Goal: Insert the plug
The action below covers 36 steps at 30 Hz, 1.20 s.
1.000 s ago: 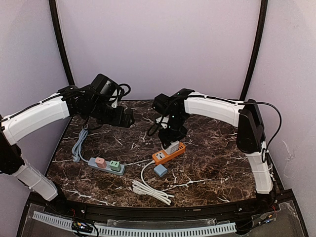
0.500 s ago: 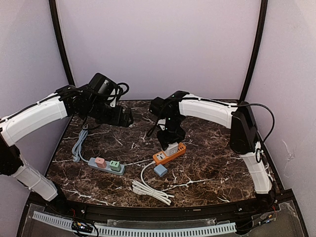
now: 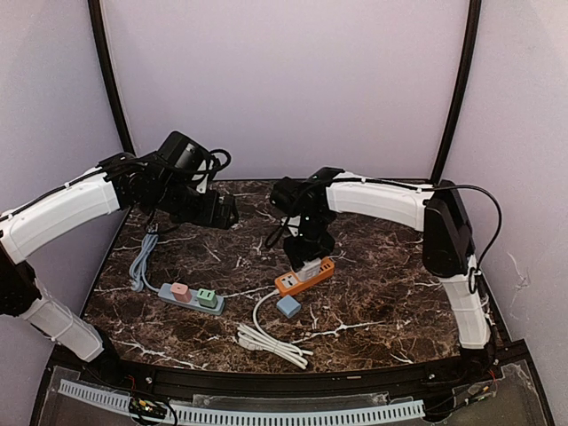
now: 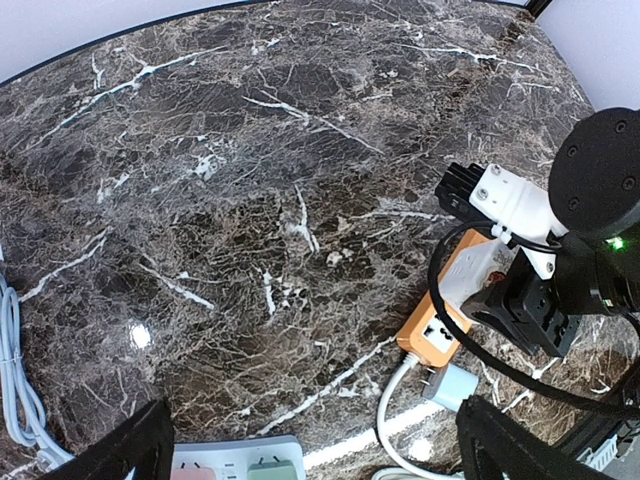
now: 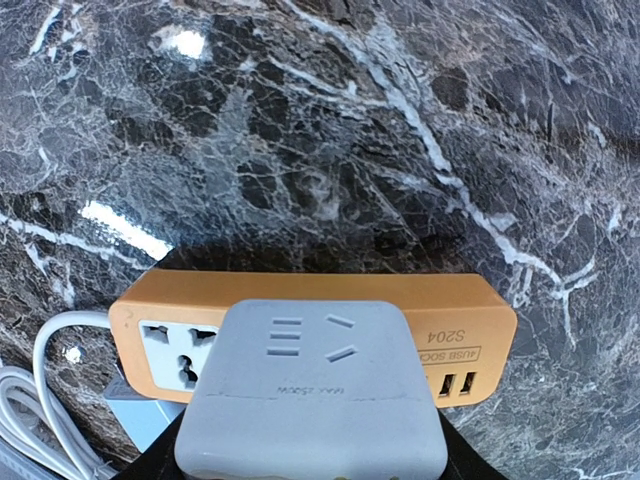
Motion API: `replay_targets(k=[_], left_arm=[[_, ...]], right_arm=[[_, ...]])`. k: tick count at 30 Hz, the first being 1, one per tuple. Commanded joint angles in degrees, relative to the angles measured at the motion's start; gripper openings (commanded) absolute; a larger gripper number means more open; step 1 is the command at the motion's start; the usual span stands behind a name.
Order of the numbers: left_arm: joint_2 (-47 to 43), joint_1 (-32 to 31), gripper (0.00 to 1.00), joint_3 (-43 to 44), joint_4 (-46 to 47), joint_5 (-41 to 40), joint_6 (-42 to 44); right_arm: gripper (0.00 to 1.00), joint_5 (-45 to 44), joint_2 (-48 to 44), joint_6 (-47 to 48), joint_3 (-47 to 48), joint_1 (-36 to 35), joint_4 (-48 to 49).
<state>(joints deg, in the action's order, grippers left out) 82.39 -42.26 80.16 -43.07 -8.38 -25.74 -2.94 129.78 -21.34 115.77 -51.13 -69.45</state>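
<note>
Dark marble table (image 3: 390,302) across the whole scene. Over its far left, left arm (image 3: 62,209) raised, left gripper (image 3: 226,211) hanging above the marble, jaws spread wide, nothing between them. From the right, right arm (image 3: 382,200) bent down to table centre, right gripper (image 3: 308,251) clamped at part width on the grey plug (image 5: 310,390). Plug directly over the middle of the orange power strip (image 3: 291,282), socket face toward the wrist camera; impossible to tell whether seated. Near left: grey power strip (image 3: 169,290) with a pink plug (image 3: 181,292) and a green plug (image 3: 207,298) in it. Near centre: coiled white cable (image 3: 271,342). Between cable and orange strip, small blue plug (image 3: 287,306), loose on the marble.
</note>
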Motion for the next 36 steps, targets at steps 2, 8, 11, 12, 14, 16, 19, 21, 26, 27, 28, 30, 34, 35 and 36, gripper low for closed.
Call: replay_targets(k=[2,8,11,12,14,16,19,21,26,27,28,30,34,35,36], left_arm=[[-2.2,0.2,0.99,-1.0,-1.5,0.0,-0.8],[-2.4,0.2,0.99,-1.7,-0.6,0.8,-2.4],[-2.3,0.2,0.99,-1.9,0.0,0.9,-2.8],[-2.3,0.2,0.99,-2.0,0.2,0.9,-2.9],[-2.2,0.2,0.99,-2.2,0.5,0.9,-2.9],[-2.0,0.2,0.99,-2.2,0.9,0.8,-2.8],[-1.6,0.2,0.98,-1.6,0.9,0.8,-2.5],[-1.4,0.2,0.99,-1.1,0.7,0.7,-2.3],[-0.5,0.2,0.99,0.3,-0.4,0.9,-1.9],[-0.4,0.2,0.98,0.6,-0.6,0.9,-1.9],[-0.3,0.2,0.99,0.8,-0.8,0.9,-1.6],[-0.1,0.2,0.98,1.0,-1.2,0.9,-0.9],[0.2,0.2,0.99,1.5,-2.4,0.6,1.5],[0.3,0.2,0.98,1.6,-2.7,0.3,2.0],[0.3,0.2,0.99,1.7,-2.8,0.2,2.8]], right_arm=[[0.0,-3.9,1.5,-1.8,-12.4,1.6,-6.5],[0.0,-5.5,-2.9,-0.1,-21.5,3.4,-4.0],[0.0,-6.1,-5.0,0.5,-25.3,4.2,-3.2],[0.0,-6.2,-5.4,0.7,-26.1,4.3,-2.9],[0.0,-6.1,-5.6,1.2,-26.7,4.5,-2.1],[0.0,-5.6,-4.7,1.4,-26.0,4.5,-1.6],[0.0,-3.3,-2.8,1.0,-23.2,4.4,-1.1],[0.0,-1.3,-1.8,0.3,-21.5,4.4,-0.6],[0.0,0.8,0.3,-2.5,-19.3,4.8,-0.1],[0.0,1.6,0.6,-2.7,-19.2,5.0,0.2],[0.0,2.3,1.0,-2.7,-19.0,5.2,0.4],[0.0,2.7,1.9,-2.1,-17.9,5.3,0.5],[0.0,3.5,2.8,4.6,-15.8,3.9,1.1],[0.0,1.4,2.8,5.4,-15.9,3.3,0.7],[0.0,0.4,2.8,5.6,-16.2,3.4,0.5]])
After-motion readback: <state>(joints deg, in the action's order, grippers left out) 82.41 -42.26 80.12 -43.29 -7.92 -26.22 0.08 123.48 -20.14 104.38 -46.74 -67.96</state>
